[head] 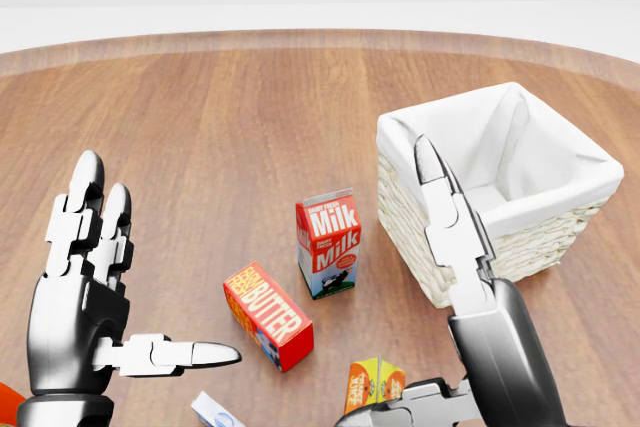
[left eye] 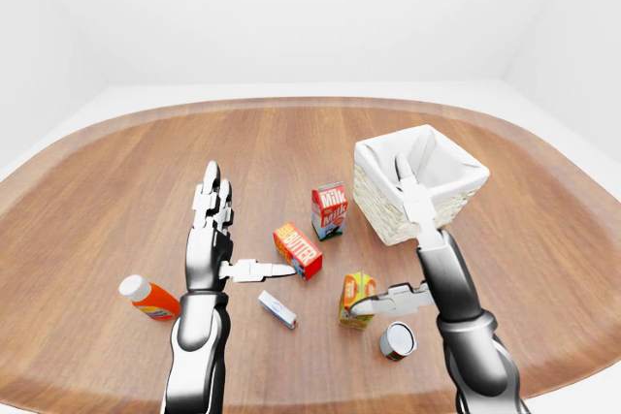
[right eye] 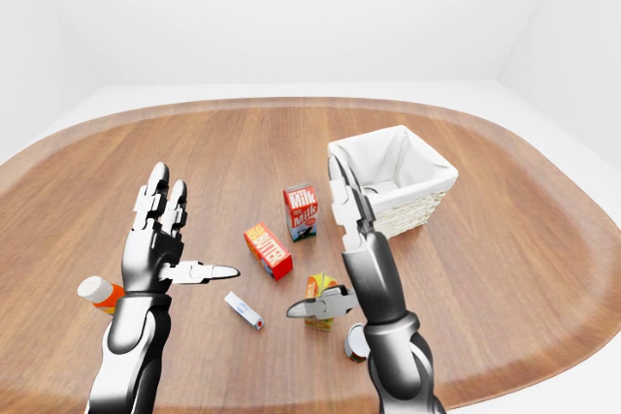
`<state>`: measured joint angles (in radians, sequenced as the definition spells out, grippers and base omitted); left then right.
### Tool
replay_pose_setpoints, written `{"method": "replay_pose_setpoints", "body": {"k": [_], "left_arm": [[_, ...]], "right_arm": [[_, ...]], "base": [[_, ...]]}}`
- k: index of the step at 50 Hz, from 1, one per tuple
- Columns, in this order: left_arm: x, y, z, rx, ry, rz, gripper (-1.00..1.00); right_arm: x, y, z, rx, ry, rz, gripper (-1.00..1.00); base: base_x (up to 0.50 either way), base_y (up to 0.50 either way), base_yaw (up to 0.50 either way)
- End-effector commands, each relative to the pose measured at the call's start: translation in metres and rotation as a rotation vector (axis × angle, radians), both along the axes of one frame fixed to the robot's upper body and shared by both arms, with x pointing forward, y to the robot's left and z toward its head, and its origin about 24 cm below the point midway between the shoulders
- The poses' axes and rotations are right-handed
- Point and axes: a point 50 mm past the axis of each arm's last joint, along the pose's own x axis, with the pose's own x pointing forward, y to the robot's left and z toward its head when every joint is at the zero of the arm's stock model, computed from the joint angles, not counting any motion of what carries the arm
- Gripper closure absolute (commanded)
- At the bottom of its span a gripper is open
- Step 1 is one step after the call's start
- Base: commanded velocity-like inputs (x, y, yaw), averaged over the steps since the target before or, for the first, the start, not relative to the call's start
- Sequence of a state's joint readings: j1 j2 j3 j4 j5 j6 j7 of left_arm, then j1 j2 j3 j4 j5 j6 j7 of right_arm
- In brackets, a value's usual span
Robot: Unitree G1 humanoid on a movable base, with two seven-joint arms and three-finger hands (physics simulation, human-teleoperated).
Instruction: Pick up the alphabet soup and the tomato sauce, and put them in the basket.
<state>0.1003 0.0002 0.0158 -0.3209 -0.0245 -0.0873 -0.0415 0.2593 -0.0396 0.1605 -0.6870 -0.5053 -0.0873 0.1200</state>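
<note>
Your carton (head: 329, 242) reads "Milk", red box (head: 268, 314) "BUTTER" — can (left eye: 397, 340) standing upright, its top showing, both hands' fingers (left eye: 212, 203) spread apart.

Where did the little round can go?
In the left-eye view the can stands upright near the bottom, just right of the orange carton and below the right hand.
</note>
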Motion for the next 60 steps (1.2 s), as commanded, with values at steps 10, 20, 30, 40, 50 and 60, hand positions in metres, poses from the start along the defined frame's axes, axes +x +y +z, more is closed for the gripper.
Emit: {"method": "replay_pose_setpoints", "body": {"k": [10, 20, 30, 40, 50, 60], "left_arm": [[0.001, 0.002, 0.002, 0.006, -0.007, 0.025, -1.0], [0.001, 0.002, 0.002, 0.006, -0.01, 0.026, -1.0], [0.0, 0.002, 0.002, 0.006, -0.008, 0.026, -1.0], [0.001, 0.002, 0.003, 0.006, -0.012, 0.026, -1.0], [-0.001, 0.003, 0.003, 0.005, -0.013, 0.026, -1.0], [-0.001, 0.002, 0.004, 0.006, -0.018, 0.026, -1.0]], "right_arm": [[-0.008, -0.004, -0.023, 0.069, 0.11, -0.022, -1.0], [-0.015, -0.009, -0.028, 0.056, 0.141, -0.055, -1.0], [-0.023, -0.01, -0.036, 0.03, 0.185, -0.076, -1.0], [-0.028, -0.01, -0.043, 0.004, 0.213, -0.089, -1.0], [-0.037, -0.012, -0.049, -0.014, 0.249, -0.109, -1.0], [-0.04, -0.013, -0.059, -0.025, 0.293, -0.122, -1.0]], "base": [[0.0, 0.0, 0.0], [0.0, 0.0, 0.0], [0.0, 0.0, 0.0], [0.0, 0.0, 0.0], [0.0, 0.0, 0.0], [0.0, 0.0, 0.0]]}}
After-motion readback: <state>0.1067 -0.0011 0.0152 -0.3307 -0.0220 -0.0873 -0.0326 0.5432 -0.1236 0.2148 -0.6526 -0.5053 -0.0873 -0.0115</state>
